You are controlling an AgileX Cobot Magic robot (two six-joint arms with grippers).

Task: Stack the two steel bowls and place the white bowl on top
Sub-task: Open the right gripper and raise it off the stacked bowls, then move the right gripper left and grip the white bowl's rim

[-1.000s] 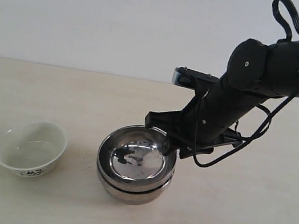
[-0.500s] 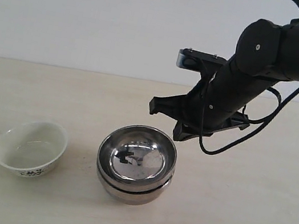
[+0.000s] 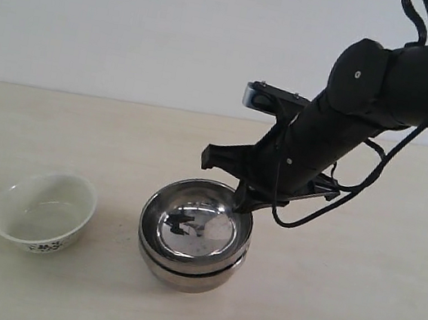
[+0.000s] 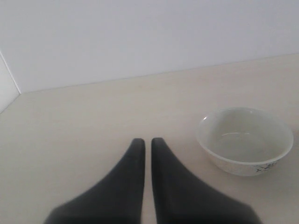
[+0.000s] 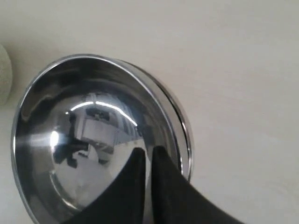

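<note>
Pale wood-toned counter (image 3: 352,317), backed along its far edge by a plain white wall (image 3: 140,14). Item one: upper steel bowl (image 3: 196,223), mirror-bright, mouth up, seated inside item two, lower steel bowl (image 3: 186,278), of which only a band of side and rim shows beneath. The pair stands as one stack about midway along the counter, nearer its near edge than its far one. Item three: white bowl (image 3: 41,217), cream ceramic with a dark pattern near the base, upright and empty. It sits alone on the counter, well apart from the stack, toward the end the left arm serves. Item four: right claw (image 5: 147,151), black, jaws pressed together on nothing, tips poised at the rim of the upper steel bowl on the side toward the far edge. Whether they touch the rim cannot be told. Item five: left claw (image 4: 147,142), black, jaws likewise closed to a hairline slit, empty, held well above bare counter, near the white bowl but not touching it. Status, by judgement: the steel-on-steel stacking looks complete and the nest sits fairly level. Outstanding: the white bowl is yet to be lifted, carried across and set into the upper steel bowl. The left claw appears the better placed for that pickup, and either claw would have to spread before gripping the ceramic rim.
</note>
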